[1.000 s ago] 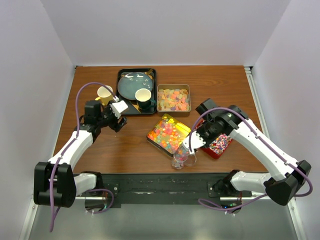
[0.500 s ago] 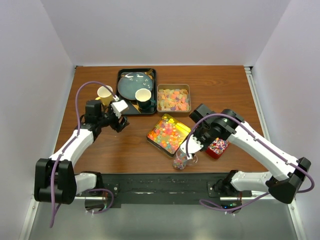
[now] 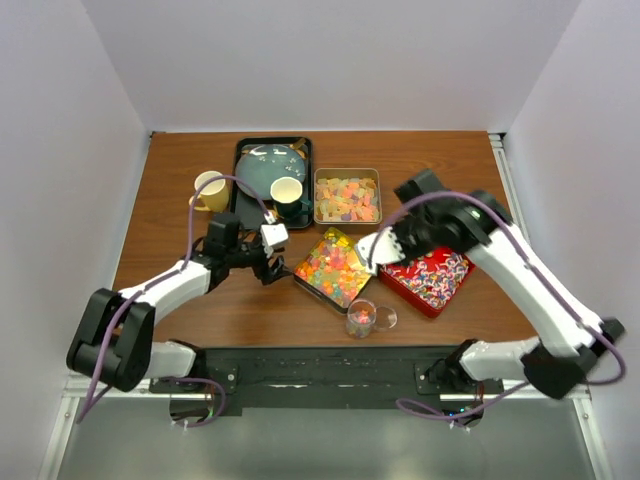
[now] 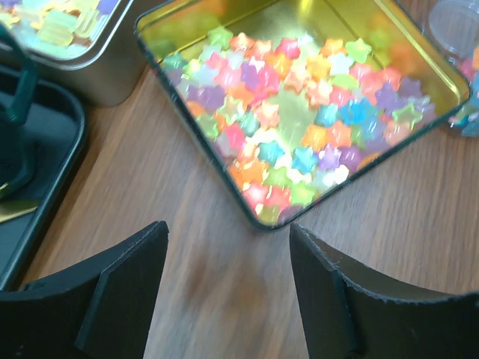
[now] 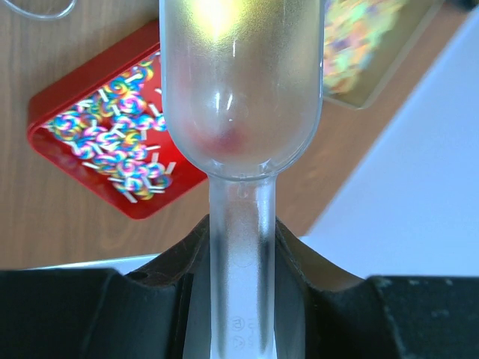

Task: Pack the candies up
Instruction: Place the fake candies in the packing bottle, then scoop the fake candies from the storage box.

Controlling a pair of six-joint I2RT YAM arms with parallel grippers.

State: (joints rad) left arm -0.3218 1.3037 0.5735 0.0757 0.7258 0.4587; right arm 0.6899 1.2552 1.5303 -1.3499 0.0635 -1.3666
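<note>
Since a second ago, the left arm has swung right, away from the yellow mug (image 3: 210, 190) and over to the gold tin (image 3: 336, 266). The right arm has lifted off the red tin (image 3: 430, 280), which now lies partly uncovered.

Left pincer (image 3: 275, 250): fingers apart, nothing between them. It is low over bare tabletop (image 3: 450, 170), just short of the gold tin's left corner. In the left wrist view that corner sits just ahead of the gap between the fingers.

Right pincer (image 3: 378, 250): clamped on the handle of a clear plastic scoop (image 5: 241, 112). It is held up above the gold tin's right edge. We cannot tell whether the bowl holds anything beyond a faint reddish tint.

Candies:
- star sweets (image 4: 299, 112), many colours, in the gold tin, which is set cornerwise at mid-tabletop.
- striped sweets (image 5: 112, 149) in the red tin, just right of the gold tin.
- pastel sweets (image 3: 347, 197) in the silver tin (image 3: 347, 172), behind the gold tin and beside the black tray (image 3: 238, 180).
- a few mixed sweets in the small clear cup (image 3: 360, 318), which stands at the near edge in front of the gold tin. Its lid (image 3: 384, 318) lies flat just to its right.
</note>
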